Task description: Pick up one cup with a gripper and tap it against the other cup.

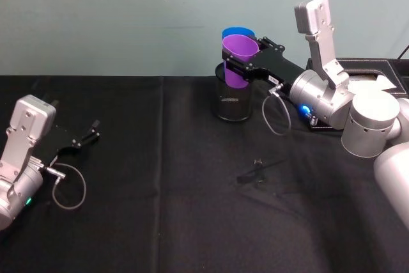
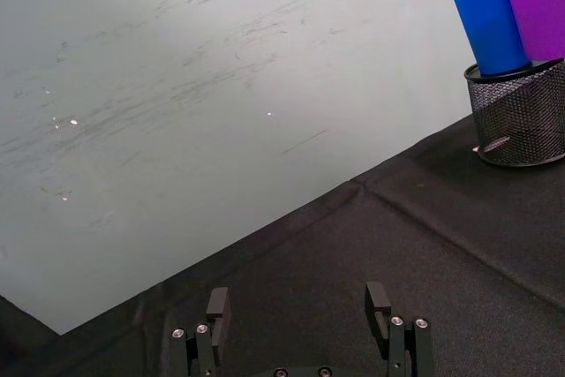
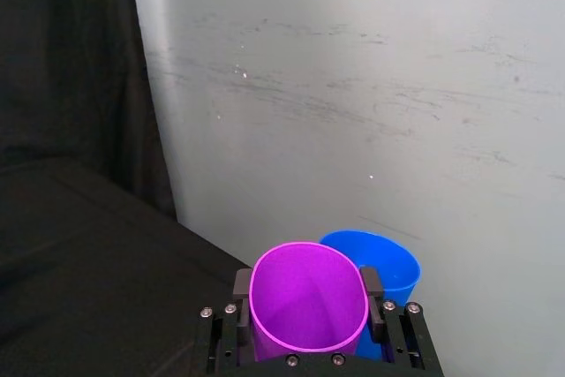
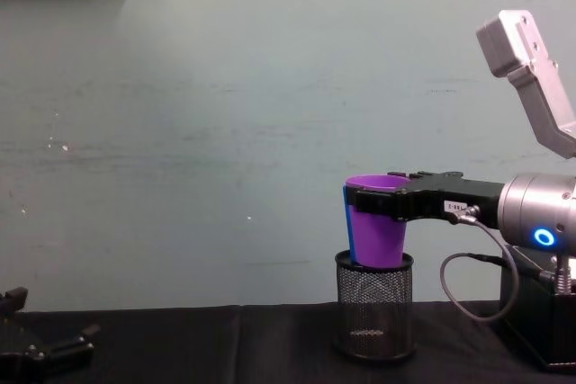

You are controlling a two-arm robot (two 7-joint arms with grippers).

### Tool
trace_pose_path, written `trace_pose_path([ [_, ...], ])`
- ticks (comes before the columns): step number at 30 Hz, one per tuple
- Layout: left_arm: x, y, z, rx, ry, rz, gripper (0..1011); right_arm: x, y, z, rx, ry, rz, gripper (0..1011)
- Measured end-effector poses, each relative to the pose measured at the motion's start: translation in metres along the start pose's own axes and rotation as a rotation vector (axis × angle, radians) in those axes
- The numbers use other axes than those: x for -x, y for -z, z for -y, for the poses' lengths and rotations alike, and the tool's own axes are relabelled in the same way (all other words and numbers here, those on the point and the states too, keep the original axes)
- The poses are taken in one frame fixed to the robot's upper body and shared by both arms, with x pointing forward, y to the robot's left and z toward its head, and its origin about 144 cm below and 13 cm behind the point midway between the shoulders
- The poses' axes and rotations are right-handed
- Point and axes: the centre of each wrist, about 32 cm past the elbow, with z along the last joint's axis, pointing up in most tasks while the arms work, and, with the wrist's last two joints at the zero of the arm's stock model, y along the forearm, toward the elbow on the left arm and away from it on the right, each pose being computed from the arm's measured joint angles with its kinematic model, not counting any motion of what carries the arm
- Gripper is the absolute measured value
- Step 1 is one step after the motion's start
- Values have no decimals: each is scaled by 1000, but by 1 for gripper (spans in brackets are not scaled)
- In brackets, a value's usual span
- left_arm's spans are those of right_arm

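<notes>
On the table [image 1: 160, 222], draped in black cloth, a black wire-mesh cylindrical holder [image 1: 231, 103] stands upright toward the far edge. A bright blue tapered plastic tumbler [image 1: 238, 31] sits in it, mouth up, leaning a little as the left wrist view shows it. A plain purple tapered plastic tumbler [image 1: 239, 55] hangs on the near side of the blue one, raised and mouth up. In the chest view its base reaches just inside the holder's rim, and the blue tumbler shows as a sliver behind its left side. The sides of the two tumblers look to be touching. Farther right, at the table's back edge, a black open box [image 1: 358, 62] with a stitched rim holds something white.

A small dark item [image 1: 257, 172] lies on the cloth nearer than the holder and well apart from it; it is too small to tell what it is. A pale grey-green wall [image 1: 128, 17] stands behind the table.

The left gripper [image 1: 94, 130] lies low over the near left of the table, well apart from the holder, its jaws wide apart with nothing between them. The right gripper [image 1: 245, 57] reaches in from the right above the holder. Its jaws are clamped on the purple tumbler just below its rim, one on each side.
</notes>
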Motion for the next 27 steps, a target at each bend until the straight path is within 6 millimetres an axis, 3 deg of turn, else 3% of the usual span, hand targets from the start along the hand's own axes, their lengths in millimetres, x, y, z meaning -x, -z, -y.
trace_pose_path([
  [27, 0, 0, 0, 0, 0, 0, 1000, 0, 0, 0, 0, 0, 0, 732],
])
